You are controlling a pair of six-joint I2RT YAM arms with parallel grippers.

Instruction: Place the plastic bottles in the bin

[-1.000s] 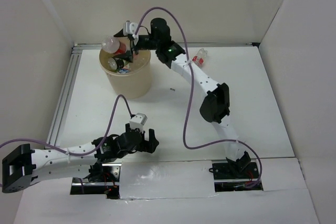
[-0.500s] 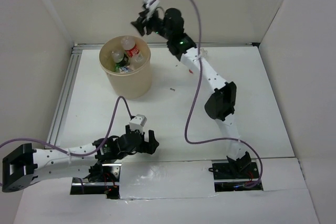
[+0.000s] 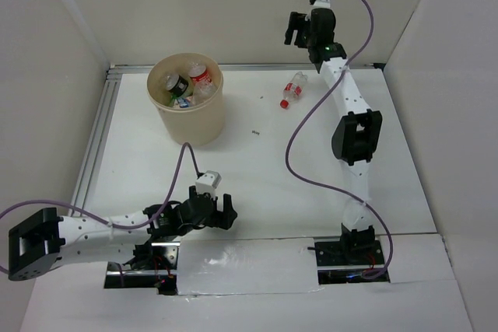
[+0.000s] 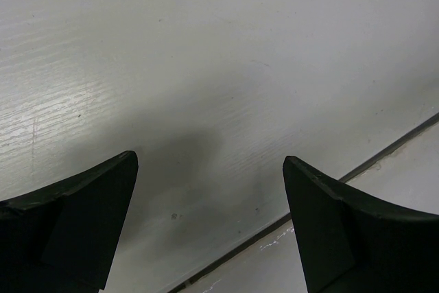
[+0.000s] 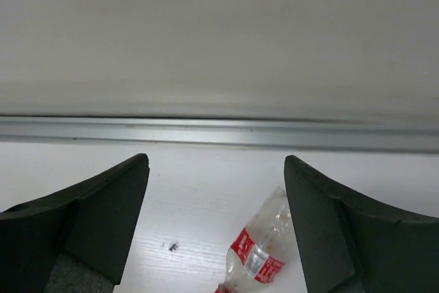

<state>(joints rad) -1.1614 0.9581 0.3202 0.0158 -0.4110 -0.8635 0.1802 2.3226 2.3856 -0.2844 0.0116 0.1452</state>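
The right gripper [image 3: 296, 29] hangs high at the far side of the cell, close to the pale matte back wall [image 5: 219, 25]. Its two dark, blunt, wedge-shaped fingers are spread wide with nothing between them. Beneath it, a little toward the arm bases, a lone bottle [image 3: 292, 89] lies on its side on the white table [image 3: 257, 169]. It is small, of clear crinkled plastic, with a red-white label and a red cap. In the right wrist view the bottle sits low in the gap between the fingers, nearer the right-hand one. Beyond it a brushed aluminium rail [image 5: 206, 132] runs straight along the foot of the wall. Well off to this gripper's left stands the bin [image 3: 204, 124], a tan, smooth-walled round bucket, upright. Several more clear bottles [image 3: 199, 79] are heaped inside it, one with a red-white label and one with a dark cap. The left gripper [image 3: 220, 213] sits low by the table's near edge, its matte black fingers apart and empty. The surface under it is white and faintly grained, and a thin dark seam [image 4: 384, 149] crosses it diagonally beneath the right-hand finger.
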